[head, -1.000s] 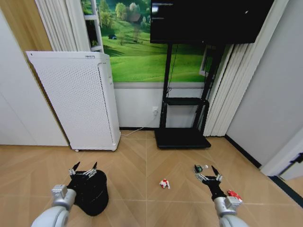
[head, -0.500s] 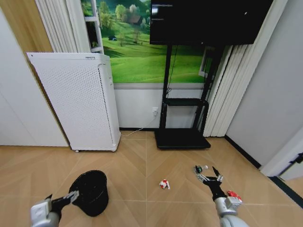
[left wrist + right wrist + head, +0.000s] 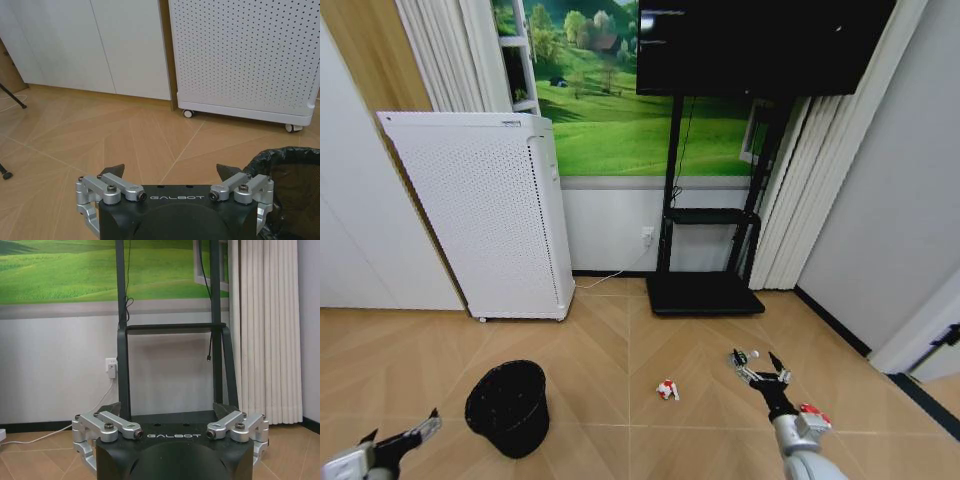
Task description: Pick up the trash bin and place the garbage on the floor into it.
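Observation:
The trash bin [image 3: 507,405], small, black and round with a bag liner, stands on the wood floor at the left; its rim [image 3: 290,165] also edges the left wrist view. My left gripper [image 3: 398,430] is open, low and to the left of the bin, apart from it, and the left gripper [image 3: 170,171] holds nothing. A red-and-white wrapper [image 3: 667,389] lies mid-floor. My right gripper [image 3: 760,370] is open and empty; a tiny bottle [image 3: 755,353] lies on the floor by its fingertips, and a red packet [image 3: 815,412] shows beside its wrist. In its own view the right gripper [image 3: 170,407] faces the TV stand.
A tall white perforated appliance [image 3: 490,210] on casters stands against the wall behind the bin. A black TV stand [image 3: 705,290] with a flat base sits centre-back, with curtains [image 3: 810,180] to its right. White cabinet doors [image 3: 100,45] line the left wall.
My left arm has pulled back from over the bin, down and to the left, leaving the bin uncovered. The right arm and the litter have not moved.

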`<state>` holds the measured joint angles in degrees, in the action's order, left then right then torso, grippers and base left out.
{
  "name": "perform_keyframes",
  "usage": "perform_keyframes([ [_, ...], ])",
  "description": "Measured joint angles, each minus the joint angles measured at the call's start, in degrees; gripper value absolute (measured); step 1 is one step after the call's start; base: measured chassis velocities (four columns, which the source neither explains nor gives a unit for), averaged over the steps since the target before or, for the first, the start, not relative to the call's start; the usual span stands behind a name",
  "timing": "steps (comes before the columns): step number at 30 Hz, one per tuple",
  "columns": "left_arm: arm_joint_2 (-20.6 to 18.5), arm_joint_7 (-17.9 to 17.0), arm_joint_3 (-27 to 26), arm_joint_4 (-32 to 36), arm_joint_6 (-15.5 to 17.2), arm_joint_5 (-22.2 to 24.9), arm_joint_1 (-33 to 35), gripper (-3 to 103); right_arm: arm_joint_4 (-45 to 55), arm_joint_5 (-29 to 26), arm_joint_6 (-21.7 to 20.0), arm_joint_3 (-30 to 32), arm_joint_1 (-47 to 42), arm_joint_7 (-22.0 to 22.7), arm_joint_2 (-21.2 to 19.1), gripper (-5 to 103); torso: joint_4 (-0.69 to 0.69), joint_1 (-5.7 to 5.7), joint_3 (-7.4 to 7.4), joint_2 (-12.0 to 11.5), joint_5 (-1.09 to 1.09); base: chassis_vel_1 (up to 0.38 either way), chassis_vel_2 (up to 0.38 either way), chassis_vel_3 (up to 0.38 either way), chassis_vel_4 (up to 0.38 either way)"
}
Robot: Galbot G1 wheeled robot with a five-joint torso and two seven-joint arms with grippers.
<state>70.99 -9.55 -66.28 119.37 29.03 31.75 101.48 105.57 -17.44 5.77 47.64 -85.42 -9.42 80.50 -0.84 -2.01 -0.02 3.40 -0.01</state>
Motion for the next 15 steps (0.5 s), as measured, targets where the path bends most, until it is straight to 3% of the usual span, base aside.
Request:
perform_keyframes([
  [3,-1.2,0.7,0.2,-2.0,0.5,1.3,-2.3,100,-0.3,-0.1,0.0,0.0,0.1,0.0,-0.1,100,-0.02,-0.01,0.00,0.0,0.00,0.000,0.000,0.000,0.000],
  [8,-2.6,-0.8,2.5,-3.4,5.4,5.9,-6.4,100,-0.7,-0.1,0.0,0.0,0.2,0.0,-0.2,100,-0.04,-0.01,0.00,0.0,-0.01,0.000,0.000,0.000,0.000],
  [13,-3.1,-1.0,4.6,-3.7,7.9,7.2,-8.2,100,-0.9,-0.2,0.0,0.0,0.4,0.0,-0.2,100,-0.04,-0.01,0.00,0.0,0.00,0.000,0.000,0.000,0.000],
  [15,-3.3,-1.2,8.0,-5.1,10.9,7.0,-10.6,100,-1.2,-0.3,0.0,0.1,0.4,0.0,-0.1,100,-0.02,-0.02,0.00,0.0,0.01,0.000,0.000,0.000,0.000],
])
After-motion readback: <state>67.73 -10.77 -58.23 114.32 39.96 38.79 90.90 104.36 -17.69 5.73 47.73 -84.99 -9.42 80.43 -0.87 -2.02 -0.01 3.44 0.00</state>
